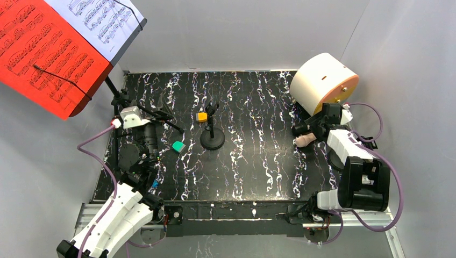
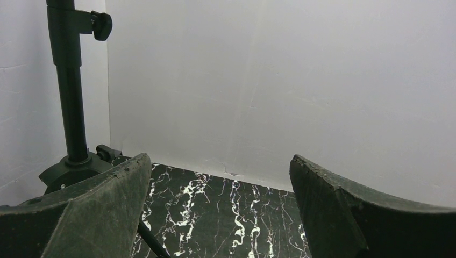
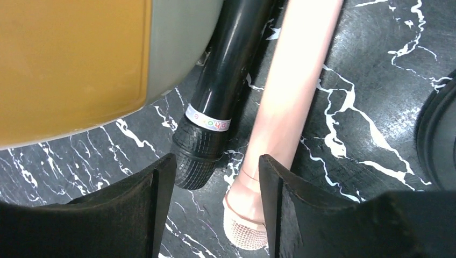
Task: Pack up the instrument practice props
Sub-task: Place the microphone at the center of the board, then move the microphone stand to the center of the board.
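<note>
Two microphones lie side by side on the black marble table by the white cylinder. The black one (image 3: 215,102) (image 1: 300,129) is on the left and the beige-headed one (image 3: 285,102) (image 1: 305,141) on the right. My right gripper (image 3: 218,166) (image 1: 304,133) is open just over their heads, holding nothing; the beige head sits beside its right finger. A round-based pole (image 1: 212,141) stands mid-table. The tripod music rack (image 1: 130,40) at the back left carries a red sheet (image 1: 43,54) and a white sheet (image 1: 102,19). My left gripper (image 2: 219,158) (image 1: 145,106) is wide open and empty, just right of the rack's pole (image 2: 70,97).
The big white cylinder (image 1: 322,83) with an orange face (image 3: 70,64) lies at the back right, touching the black microphone. An orange block (image 1: 202,116) and a teal block (image 1: 178,145) sit near the central pole. Another round black base (image 3: 438,140) shows at the right. White walls enclose the table.
</note>
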You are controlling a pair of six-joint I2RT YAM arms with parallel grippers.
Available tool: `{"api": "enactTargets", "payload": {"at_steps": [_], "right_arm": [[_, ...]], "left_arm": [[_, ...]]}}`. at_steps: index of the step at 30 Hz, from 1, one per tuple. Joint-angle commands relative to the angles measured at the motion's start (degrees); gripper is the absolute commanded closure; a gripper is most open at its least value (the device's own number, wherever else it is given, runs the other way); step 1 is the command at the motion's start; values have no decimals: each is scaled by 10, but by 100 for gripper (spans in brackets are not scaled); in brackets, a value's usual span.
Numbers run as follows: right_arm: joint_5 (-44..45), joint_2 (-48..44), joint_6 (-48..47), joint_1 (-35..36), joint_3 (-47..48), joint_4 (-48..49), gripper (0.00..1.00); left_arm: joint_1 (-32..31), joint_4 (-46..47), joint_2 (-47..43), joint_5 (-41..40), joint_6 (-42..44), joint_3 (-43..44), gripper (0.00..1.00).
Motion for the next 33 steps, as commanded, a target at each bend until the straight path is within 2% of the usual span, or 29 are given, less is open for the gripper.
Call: {"api": "enactTargets", "payload": {"at_steps": [1,4,8,11,15,19,28,33], "right_arm": [[-18,-32,-39,-3,25,14,33],[-65,-52,-81,-2,27,17,27],[-120,-96,-135,9,20,37,14],[-158,-133,-199,34,8,66,13],[-216,-163,-266,112,-16,125,13],[-255,-168,-294,199,-51,226,14],[-218,-70,-361,409,-49,412,15],[-194,16,-377,473,-28,517,18]], "left_arm": [[3,22,0,0,1,-4,2],[3,23,2,2,1,-3,2],[3,23,4,11,-3,-3,2],[4,22,6,16,-7,-3,2],[7,22,9,31,-14,-4,2],[8,22,12,35,-20,-4,2],[10,21,15,52,-8,-4,2],[12,21,15,48,-3,-5,2]]}}
